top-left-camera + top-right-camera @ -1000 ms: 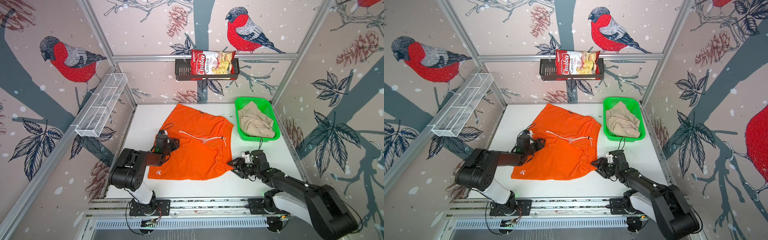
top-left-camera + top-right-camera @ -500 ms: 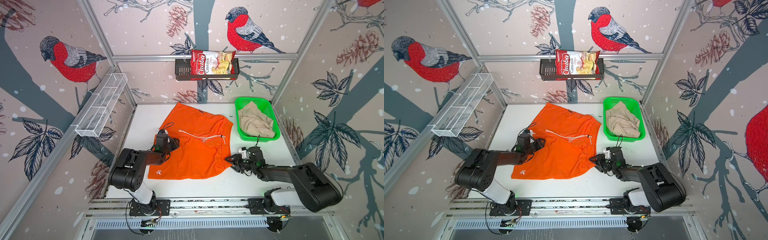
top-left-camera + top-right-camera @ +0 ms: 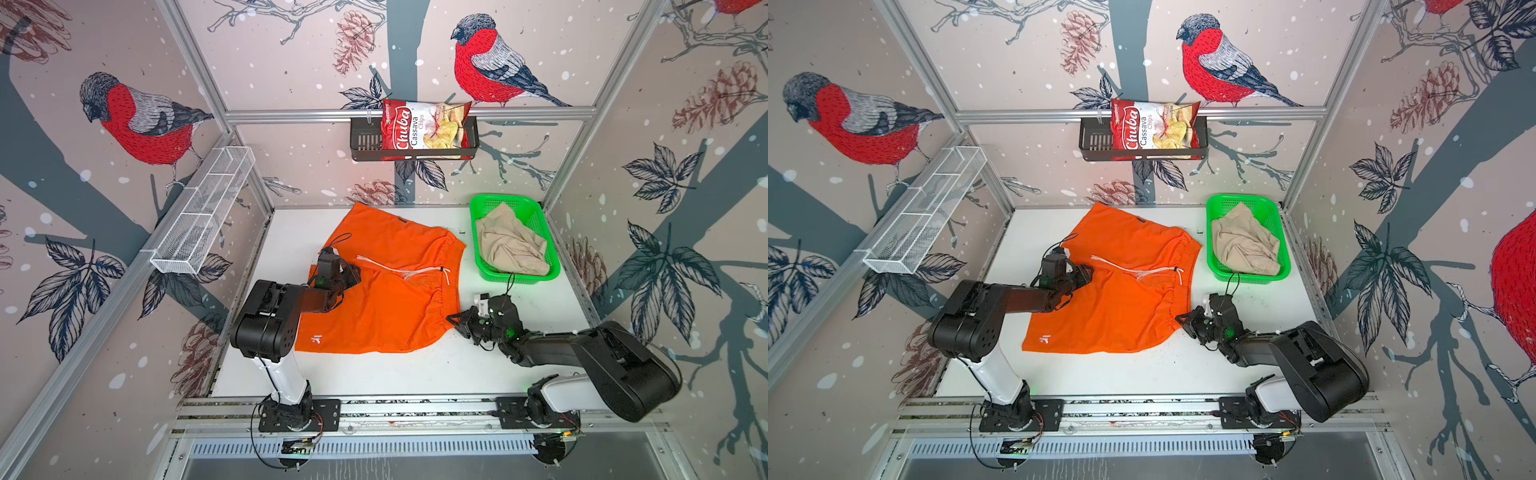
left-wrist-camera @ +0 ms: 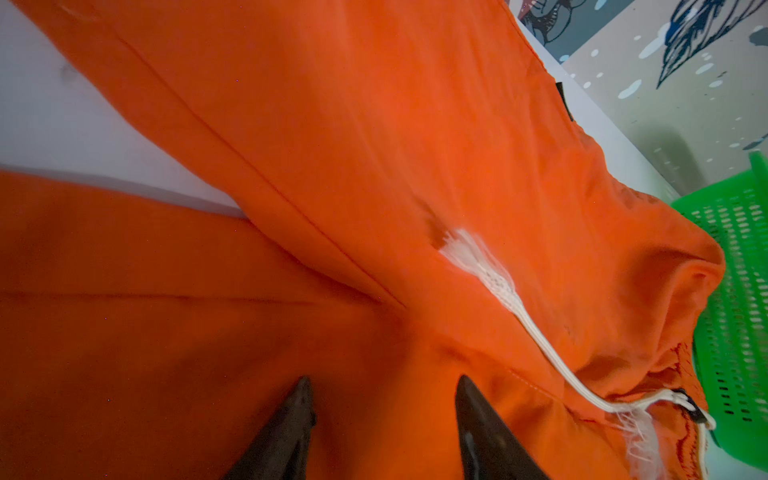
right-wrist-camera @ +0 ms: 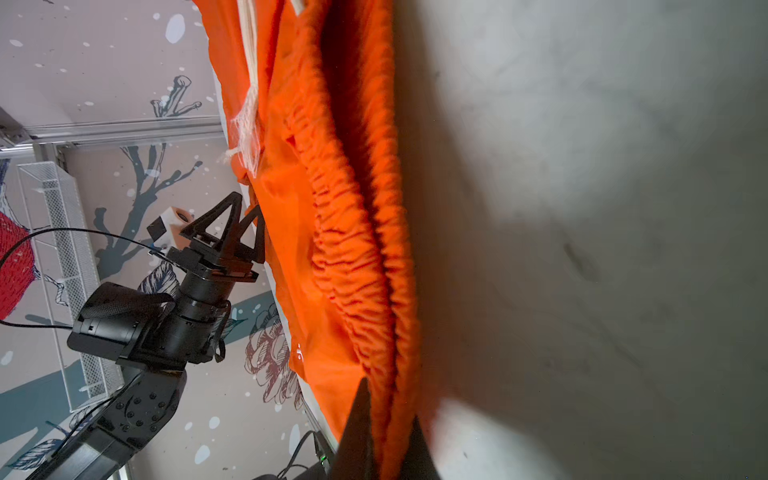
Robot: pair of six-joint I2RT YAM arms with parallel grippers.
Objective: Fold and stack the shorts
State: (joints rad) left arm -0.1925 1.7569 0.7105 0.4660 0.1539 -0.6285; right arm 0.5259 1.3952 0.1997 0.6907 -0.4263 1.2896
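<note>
I'm pinching the near end of the waistband (image 5: 357,249) with the right tool (image 3: 451,320); the orange shorts (image 3: 386,307) are lying leftward of it, toward the spread left tool (image 4: 382,380).

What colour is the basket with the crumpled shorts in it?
The basket is bright green. It shows best in a top view.

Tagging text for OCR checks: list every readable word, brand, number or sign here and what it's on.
"Chuba": brand, on the chip bag in the black rack.
"Cassava Chips": same bag.
Small green badge on the bag's corner: too small to read.
White logo mark on the orange shorts: a symbol, no readable letters.
Black tag on the shorts: too small to read.
</note>
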